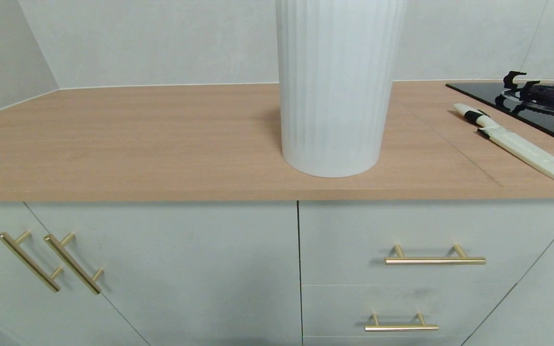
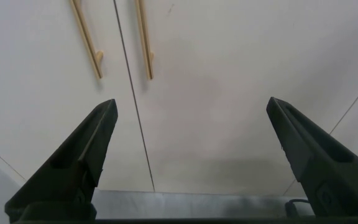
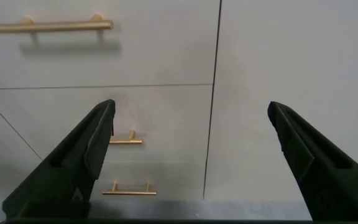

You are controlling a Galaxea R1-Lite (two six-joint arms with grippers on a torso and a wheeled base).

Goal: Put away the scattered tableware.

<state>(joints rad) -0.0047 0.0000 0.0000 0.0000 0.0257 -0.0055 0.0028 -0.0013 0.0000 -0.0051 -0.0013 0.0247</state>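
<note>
A cream-white knife (image 1: 515, 142) with a black band on its handle lies flat on the wooden counter (image 1: 161, 139), at the right beside the stove. A tall white ribbed container (image 1: 335, 86) stands upright near the counter's front edge, at the middle. My left gripper (image 2: 191, 112) is open, empty, and faces the cabinet doors with their gold handles (image 2: 143, 38). My right gripper (image 3: 191, 112) is open too, with nothing between its fingers, in front of the drawer fronts (image 3: 98, 106).
A black glass stove (image 1: 541, 101) with a burner grate sits at the counter's far right. Below the counter are grey cabinet doors (image 1: 161, 269) at left and drawers with gold bar handles (image 1: 434, 260) at right. A grey wall backs the counter.
</note>
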